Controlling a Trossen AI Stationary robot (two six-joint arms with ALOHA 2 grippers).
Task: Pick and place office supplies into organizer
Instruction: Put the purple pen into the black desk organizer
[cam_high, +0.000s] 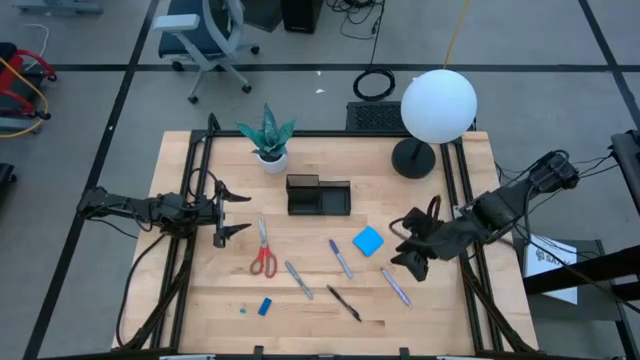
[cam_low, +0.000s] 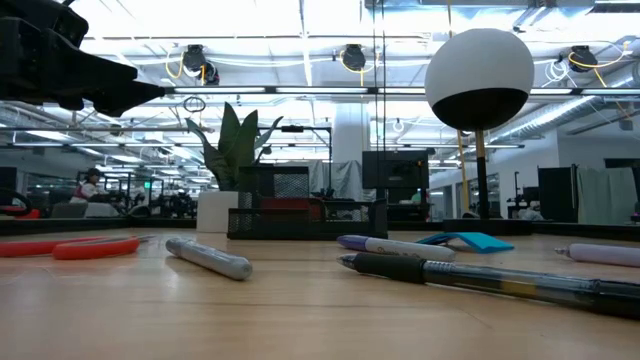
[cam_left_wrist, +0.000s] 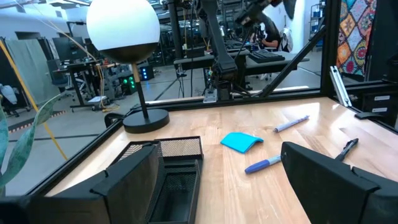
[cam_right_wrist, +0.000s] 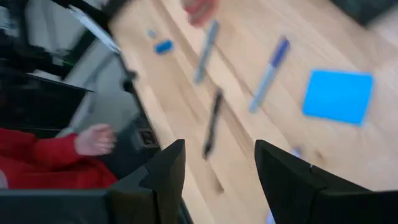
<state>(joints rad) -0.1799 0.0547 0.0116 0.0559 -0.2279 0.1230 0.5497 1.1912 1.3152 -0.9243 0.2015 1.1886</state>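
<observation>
Red-handled scissors (cam_high: 263, 250), a grey pen (cam_high: 298, 279), a purple pen (cam_high: 341, 258), a black pen (cam_high: 343, 302), another pen (cam_high: 395, 287), a blue notepad (cam_high: 368, 240) and a small blue block (cam_high: 265, 306) lie flat on the wooden table. The black organizer (cam_high: 318, 196) stands behind them. My left gripper (cam_high: 232, 213) is open and empty above the table's left part, left of the scissors, facing the organizer (cam_left_wrist: 174, 168). My right gripper (cam_high: 405, 242) is open and empty, right of the notepad (cam_right_wrist: 337, 94) and above the table.
A potted plant (cam_high: 268, 138) stands at the far left of the organizer, and a round white lamp (cam_high: 437, 105) with a black base (cam_high: 412, 158) at the far right. A person's hand and red sleeve (cam_right_wrist: 93, 140) show beyond the table's near edge.
</observation>
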